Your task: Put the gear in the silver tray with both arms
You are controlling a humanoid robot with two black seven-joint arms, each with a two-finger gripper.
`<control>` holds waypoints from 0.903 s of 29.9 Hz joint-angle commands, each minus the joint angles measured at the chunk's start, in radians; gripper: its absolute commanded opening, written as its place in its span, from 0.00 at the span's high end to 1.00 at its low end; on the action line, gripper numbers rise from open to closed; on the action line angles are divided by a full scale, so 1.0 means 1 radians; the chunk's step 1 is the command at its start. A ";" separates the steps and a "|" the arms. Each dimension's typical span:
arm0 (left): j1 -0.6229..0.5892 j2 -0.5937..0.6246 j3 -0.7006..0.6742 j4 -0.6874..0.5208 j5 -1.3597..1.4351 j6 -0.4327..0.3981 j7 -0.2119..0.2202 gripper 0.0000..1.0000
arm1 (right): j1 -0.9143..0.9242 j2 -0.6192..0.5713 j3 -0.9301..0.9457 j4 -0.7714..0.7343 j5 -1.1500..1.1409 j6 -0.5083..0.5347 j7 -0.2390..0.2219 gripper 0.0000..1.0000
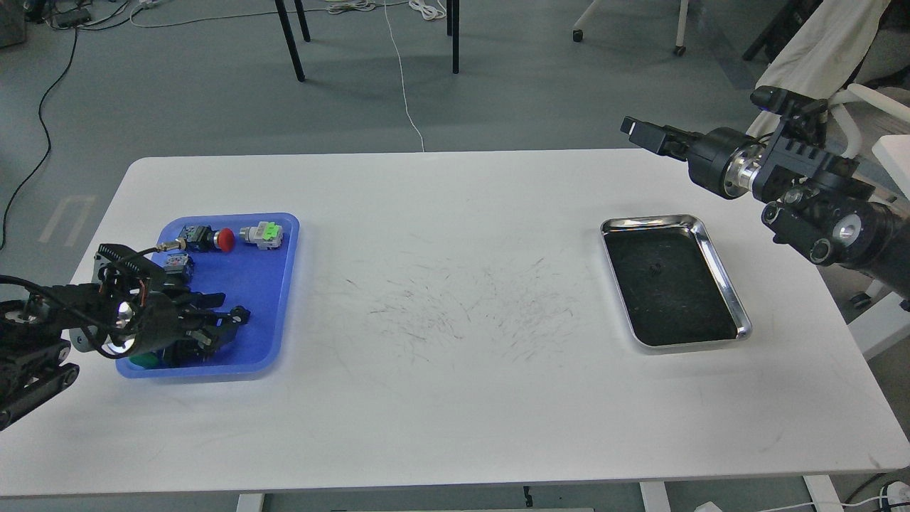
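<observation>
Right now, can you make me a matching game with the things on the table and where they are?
Things:
1. silver tray
2. blue tray
3. red push button
4. left gripper

Places:
A. inside the blue tray, far end
B. right side of the white table
C. low over the blue tray's near part
D. left side of the table

Pairs: 1-B, 2-D, 3-A, 4-C

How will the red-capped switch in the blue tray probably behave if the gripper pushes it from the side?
The red-capped switch lies on its side, and its cap looks round, so it may roll or pivot rather than slide straight. The blue tray looks smooth, so it could skid easily. Its raised rim would likely stop it.
</observation>
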 commanded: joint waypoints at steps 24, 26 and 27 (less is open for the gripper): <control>-0.003 0.009 0.000 -0.022 0.001 -0.002 -0.001 0.55 | -0.096 -0.041 0.138 -0.043 0.545 -0.014 -0.015 0.14; -0.003 0.012 0.001 -0.028 0.001 -0.002 -0.001 0.56 | -0.097 -0.043 0.145 -0.045 0.545 -0.014 -0.015 0.14; -0.003 0.015 0.001 -0.034 0.001 -0.002 -0.001 0.58 | -0.099 -0.043 0.148 -0.045 0.545 -0.013 -0.015 0.14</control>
